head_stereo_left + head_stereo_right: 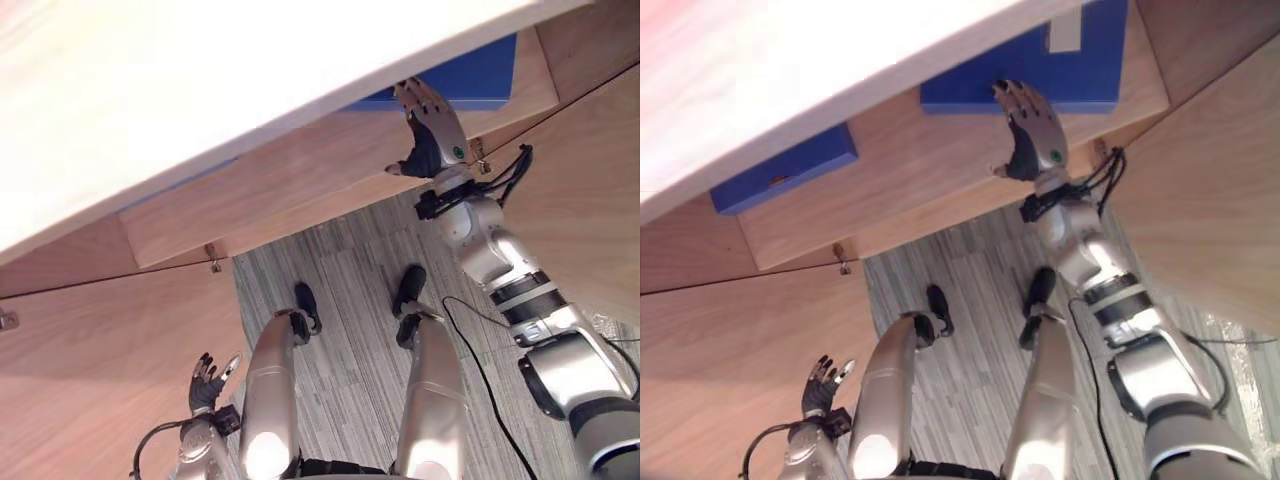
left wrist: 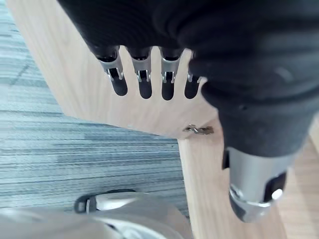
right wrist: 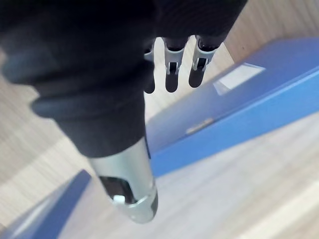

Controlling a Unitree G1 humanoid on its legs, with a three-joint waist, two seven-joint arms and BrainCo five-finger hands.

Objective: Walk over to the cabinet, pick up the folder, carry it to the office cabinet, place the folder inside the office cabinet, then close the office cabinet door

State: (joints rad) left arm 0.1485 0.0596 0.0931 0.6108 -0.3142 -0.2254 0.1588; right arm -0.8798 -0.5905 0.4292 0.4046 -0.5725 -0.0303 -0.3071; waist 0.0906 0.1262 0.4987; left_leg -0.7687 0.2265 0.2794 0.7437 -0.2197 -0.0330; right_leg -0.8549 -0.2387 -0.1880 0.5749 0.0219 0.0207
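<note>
A blue folder (image 1: 1080,75) with a white label lies flat on the wooden shelf (image 1: 940,170) inside the open cabinet, at the right. My right hand (image 1: 1032,135) reaches onto the shelf, open, with straight fingers (image 3: 172,74) at the folder's (image 3: 239,109) near edge and nothing in its grasp. Whether the fingertips touch the folder I cannot tell. My left hand (image 1: 207,385) hangs low at my left side, open and empty, beside the left door.
A second blue folder (image 1: 785,168) lies further left on the same shelf. The cabinet's pale top (image 1: 200,90) overhangs the shelf. Both wooden doors stand open: left door (image 1: 100,370), right door (image 1: 590,180). Grey striped carpet (image 1: 350,300) lies between them.
</note>
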